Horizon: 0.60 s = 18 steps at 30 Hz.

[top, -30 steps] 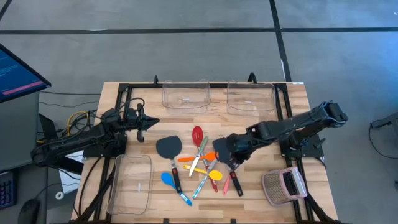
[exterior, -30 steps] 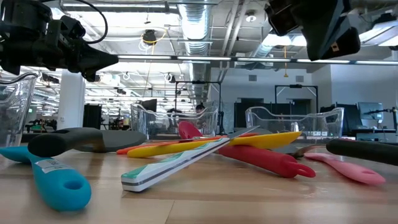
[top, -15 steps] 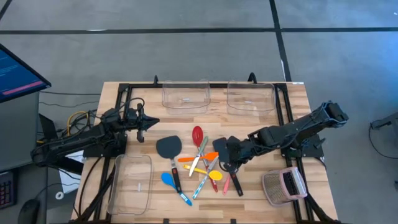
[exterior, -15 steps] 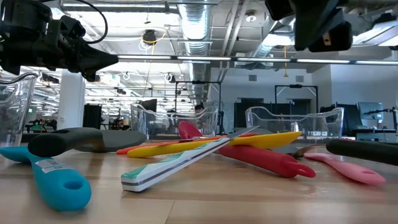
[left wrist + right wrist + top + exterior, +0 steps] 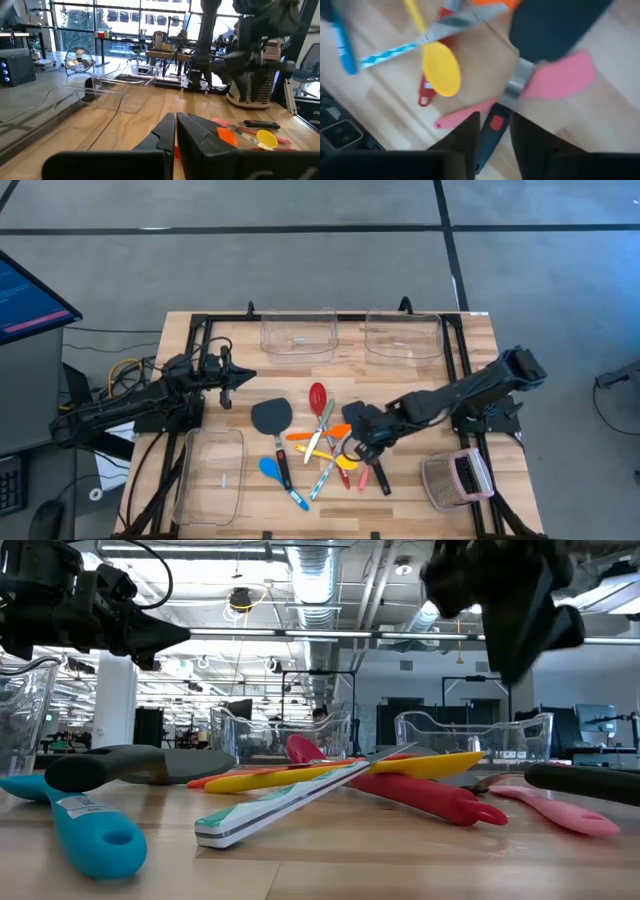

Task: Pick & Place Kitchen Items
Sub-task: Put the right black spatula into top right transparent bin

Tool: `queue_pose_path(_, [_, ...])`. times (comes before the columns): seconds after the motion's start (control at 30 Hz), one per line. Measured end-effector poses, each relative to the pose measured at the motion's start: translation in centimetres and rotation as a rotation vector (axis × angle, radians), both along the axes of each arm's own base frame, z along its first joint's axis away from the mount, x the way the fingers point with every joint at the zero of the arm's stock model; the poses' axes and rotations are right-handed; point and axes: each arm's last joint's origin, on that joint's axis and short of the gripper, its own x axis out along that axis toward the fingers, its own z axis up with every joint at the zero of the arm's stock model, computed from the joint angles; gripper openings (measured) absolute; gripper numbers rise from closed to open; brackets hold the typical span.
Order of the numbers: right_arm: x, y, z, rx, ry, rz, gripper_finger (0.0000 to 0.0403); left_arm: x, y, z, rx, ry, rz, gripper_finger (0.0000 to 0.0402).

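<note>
The utensils lie in a loose heap on the table's middle: a black turner (image 5: 270,417), a red slotted spoon (image 5: 317,395), a blue spoon (image 5: 269,469), an orange spatula (image 5: 337,432), a yellow spoon (image 5: 441,72), a pink spatula (image 5: 555,77) and a second black turner (image 5: 555,25). My right gripper (image 5: 361,442) hangs open above the second turner's handle (image 5: 492,127), with one finger on either side and clear of it. My left gripper (image 5: 246,375) is shut and empty, in the air to the left of the heap.
Two clear bins (image 5: 298,332) (image 5: 403,335) stand at the far edge and a third (image 5: 213,475) at the near left. A grey mesh object with a pink part (image 5: 458,477) lies at the near right. Bare wood lies between the heap and the far bins.
My right gripper has moved a little toward the table's near edge and down, toward the second black turner's handle in the heap. The utensils have not moved.
</note>
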Motion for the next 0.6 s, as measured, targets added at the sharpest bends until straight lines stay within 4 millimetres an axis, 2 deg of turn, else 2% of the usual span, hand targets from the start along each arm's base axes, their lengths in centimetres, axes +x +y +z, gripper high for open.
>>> queue_pose_path(0.1, [0.0, 0.0, -1.3, 0.036, 0.108, -0.024, 0.0139, 0.0, 0.0, 0.0, 0.000, -0.001, 0.000, 0.0008])
queue_pose_path(0.4, [1.0, 0.4, -3.8, 0.050, 0.176, -0.026, 0.0218, 0.0, 0.0, 0.0, 0.000, 0.000, 0.002, 0.0008])
queue_pose_path(0.6, [1.1, 0.6, -3.9, 0.060, 0.175, -0.018, 0.0234, 0.0, 0.0, 0.0, 0.000, 0.000, 0.005, 0.0008])
